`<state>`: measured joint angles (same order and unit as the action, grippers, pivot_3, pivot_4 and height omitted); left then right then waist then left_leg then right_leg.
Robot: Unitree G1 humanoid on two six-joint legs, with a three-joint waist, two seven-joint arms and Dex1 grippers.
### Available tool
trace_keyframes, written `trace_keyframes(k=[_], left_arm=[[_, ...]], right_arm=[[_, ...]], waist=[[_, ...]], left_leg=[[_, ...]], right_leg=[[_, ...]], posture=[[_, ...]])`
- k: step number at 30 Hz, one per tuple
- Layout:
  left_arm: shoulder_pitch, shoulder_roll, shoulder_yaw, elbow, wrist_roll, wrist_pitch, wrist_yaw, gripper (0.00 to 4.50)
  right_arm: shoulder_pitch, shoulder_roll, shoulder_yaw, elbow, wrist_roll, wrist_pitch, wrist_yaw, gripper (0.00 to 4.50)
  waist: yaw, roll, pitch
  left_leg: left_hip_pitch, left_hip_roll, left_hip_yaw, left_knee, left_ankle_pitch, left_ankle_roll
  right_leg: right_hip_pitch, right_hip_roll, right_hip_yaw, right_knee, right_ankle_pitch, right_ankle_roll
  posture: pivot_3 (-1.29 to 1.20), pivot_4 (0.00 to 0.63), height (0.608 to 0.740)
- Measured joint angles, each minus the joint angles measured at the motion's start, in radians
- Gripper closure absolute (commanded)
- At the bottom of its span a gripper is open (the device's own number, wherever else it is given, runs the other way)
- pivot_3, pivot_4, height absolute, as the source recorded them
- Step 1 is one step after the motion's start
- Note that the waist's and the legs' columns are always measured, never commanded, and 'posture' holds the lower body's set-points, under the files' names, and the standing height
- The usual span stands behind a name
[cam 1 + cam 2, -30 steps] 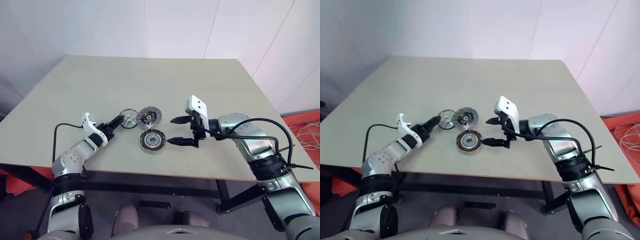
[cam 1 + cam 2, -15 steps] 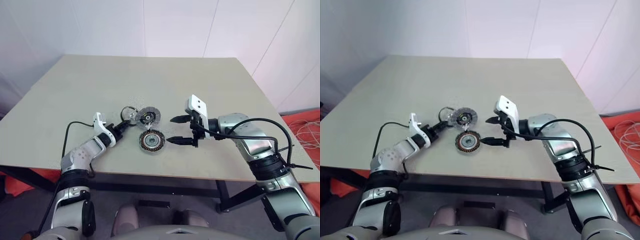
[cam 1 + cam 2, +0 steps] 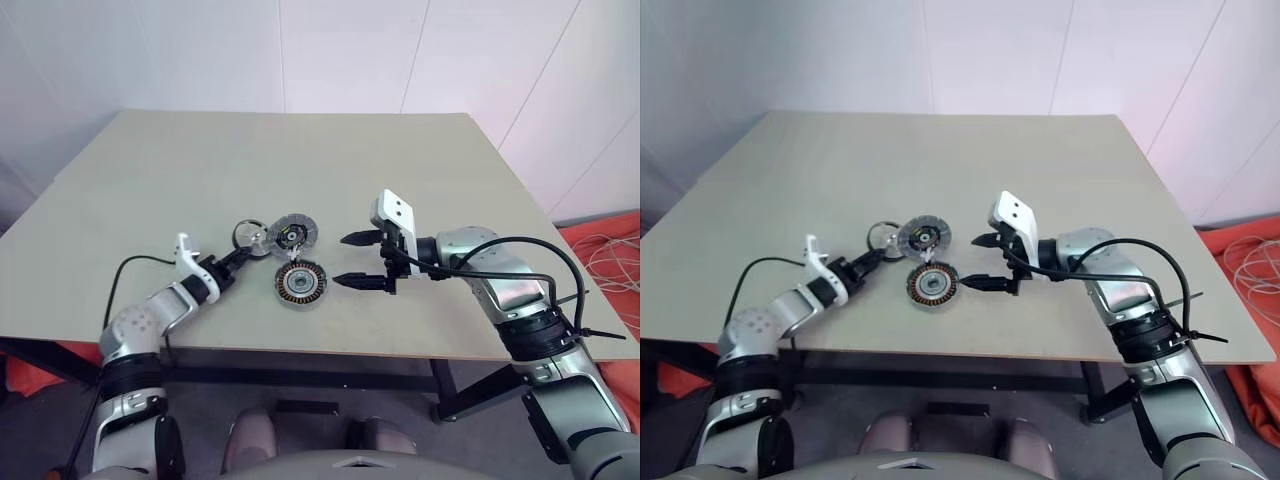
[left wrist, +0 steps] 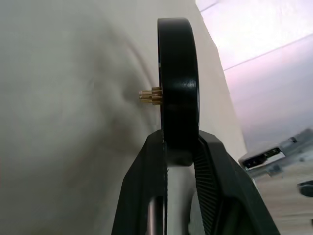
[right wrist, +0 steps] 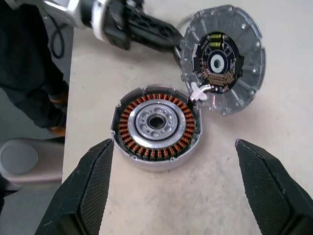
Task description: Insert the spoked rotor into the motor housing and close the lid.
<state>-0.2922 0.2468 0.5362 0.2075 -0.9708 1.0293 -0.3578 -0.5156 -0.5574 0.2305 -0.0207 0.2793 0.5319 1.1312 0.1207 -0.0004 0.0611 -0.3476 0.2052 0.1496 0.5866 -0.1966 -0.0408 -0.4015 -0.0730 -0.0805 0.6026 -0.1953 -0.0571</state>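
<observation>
Two grippers: left gripper (image 3: 241, 256) pinches small silver spoked rotor (image 3: 249, 234) by its rim, left of centre; right gripper (image 3: 350, 259) spread wide beside round copper-wound motor housing (image 3: 303, 283); level rotor, align hubs before lowering.

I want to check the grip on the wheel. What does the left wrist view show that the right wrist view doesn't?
Left wrist view only: the wheel seen edge-on, its rim pinched between the left hand's fingers, with a small brass pin sticking out of one face.

Right wrist view only: the copper-wound housing lying flat, the lid next to it with its circuit face up, and the right hand open, one finger on either side of the housing.

Both: the tan table and the left hand.
</observation>
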Motion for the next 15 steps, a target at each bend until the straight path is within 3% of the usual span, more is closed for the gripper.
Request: trace_keyframes(k=[8,15], left_arm=[[0.237,0.097,0.147,-0.165,-0.357,0.243,0.060,4.04],[0.343,0.126,0.045,-0.274,-0.667,0.308,0.123,4.04]], right_arm=[[0.004,-0.008,-0.003,0.005,-0.001,-0.002,0.002,0.00],[-0.002,-0.010,-0.003,0.061,-0.011,-0.040,0.011,0.00]], waist=[[-0.002,0.000,0.000],[0.000,0.000,0.001]], left_leg=[[0.001,0.000,0.000,0.001,0.000,0.000],[0.005,0.000,0.000,0.003,0.000,0.001]], right_leg=[[0.001,0.000,0.000,0.000,0.000,0.000],[0.007,0.000,0.000,-0.005,-0.001,0.002]], posture=[[0.00,0.000,0.740],[0.00,0.000,0.740]])
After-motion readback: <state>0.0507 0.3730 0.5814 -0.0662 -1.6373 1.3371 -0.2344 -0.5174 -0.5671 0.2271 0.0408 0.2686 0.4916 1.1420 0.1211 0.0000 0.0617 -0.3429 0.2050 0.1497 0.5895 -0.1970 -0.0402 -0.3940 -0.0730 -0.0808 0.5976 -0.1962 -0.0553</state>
